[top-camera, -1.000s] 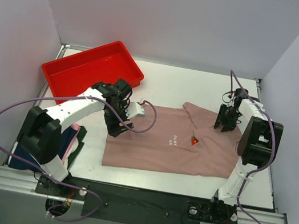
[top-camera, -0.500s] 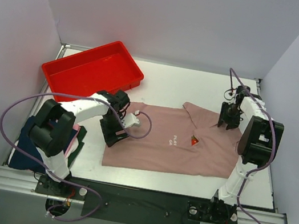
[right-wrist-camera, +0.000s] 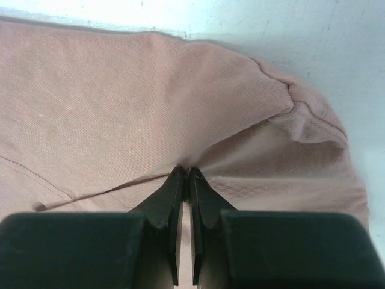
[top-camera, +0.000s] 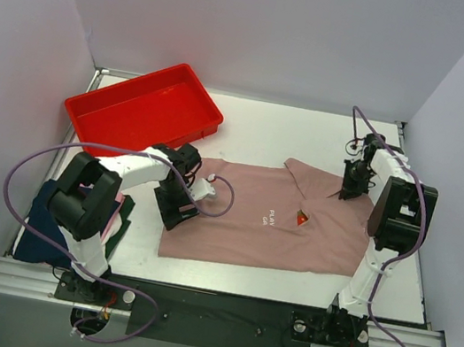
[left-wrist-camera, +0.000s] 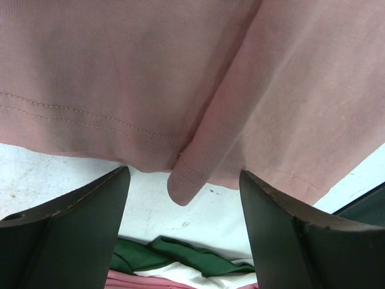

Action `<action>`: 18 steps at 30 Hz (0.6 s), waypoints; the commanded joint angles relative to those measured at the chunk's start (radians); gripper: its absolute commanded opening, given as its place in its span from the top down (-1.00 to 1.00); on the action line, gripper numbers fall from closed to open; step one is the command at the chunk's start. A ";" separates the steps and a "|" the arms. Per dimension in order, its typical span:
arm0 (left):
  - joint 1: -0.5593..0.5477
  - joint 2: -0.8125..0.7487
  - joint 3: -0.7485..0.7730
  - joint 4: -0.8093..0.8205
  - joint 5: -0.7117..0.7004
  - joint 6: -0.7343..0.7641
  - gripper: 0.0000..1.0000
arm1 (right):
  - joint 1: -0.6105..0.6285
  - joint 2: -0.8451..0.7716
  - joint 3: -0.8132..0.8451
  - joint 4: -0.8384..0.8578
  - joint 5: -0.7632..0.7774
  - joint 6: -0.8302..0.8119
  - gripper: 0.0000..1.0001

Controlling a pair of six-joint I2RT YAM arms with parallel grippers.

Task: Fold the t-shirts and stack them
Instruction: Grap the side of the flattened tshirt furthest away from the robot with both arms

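Findings: pink shirt (top-camera: 269,220) lies spread flat on the white table (top-camera: 309,142), chest print up, collar toward my right arm and hem toward my left. My right gripper (right-wrist-camera: 185,174) is closed tight, with its fingertips together on a pinch of the pink cloth just beside the sleeve seam. Creases in the fabric run into the tips, so I record a grip on the shirt at its far right sleeve. My left gripper (left-wrist-camera: 182,180) stands wide apart, low over the shirt's hem edge, with one finger on each side of a small folded-over hem corner. Nothing is held between them. Whether those fingertips touch the table I cannot tell. The navy shirt (top-camera: 38,225) sits folded at the near left edge of the table beside my left arm's base, well apart from the pink one. Some green, white and pink cloth (left-wrist-camera: 180,265) lies just beside it. The red tray (top-camera: 144,109) rests at the far left of the table, apart from both shirts.
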 commanded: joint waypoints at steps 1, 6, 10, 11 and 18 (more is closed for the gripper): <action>0.007 0.011 -0.007 0.033 0.001 0.007 -0.68 | -0.007 -0.044 0.018 -0.055 0.051 -0.026 1.00; 0.005 0.023 -0.021 0.046 -0.009 0.010 -0.68 | -0.007 -0.077 0.039 -0.049 0.070 -0.032 1.00; 0.007 0.025 -0.034 0.051 -0.016 0.016 -0.68 | -0.014 -0.086 0.056 -0.041 0.097 -0.028 1.00; 0.005 0.023 -0.038 0.051 -0.019 0.016 -0.68 | -0.022 -0.087 0.056 -0.038 0.105 -0.026 1.00; 0.005 0.005 -0.029 0.042 -0.010 0.030 -0.68 | -0.048 -0.063 0.050 -0.037 0.061 -0.015 0.48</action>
